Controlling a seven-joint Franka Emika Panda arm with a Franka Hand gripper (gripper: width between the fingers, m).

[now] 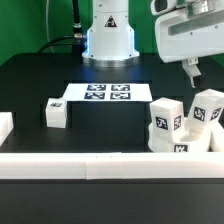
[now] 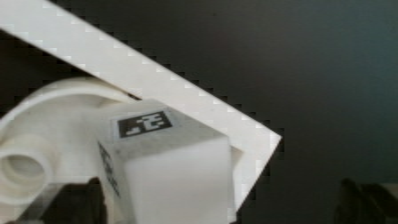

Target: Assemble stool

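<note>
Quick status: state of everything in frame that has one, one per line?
gripper: jaws open, empty, above the seat
seat: flat on the table, beside the rail
front leg: upright on the seat
back leg: tilted on the seat
loose leg: on the table, apart from the seat, not fitted

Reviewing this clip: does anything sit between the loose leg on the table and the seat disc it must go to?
Nothing visible stands in the way. The loose leg and the seat disc are separated by bare black table; the marker board lies flat beside that path. The tool hangs above the disc.
</note>
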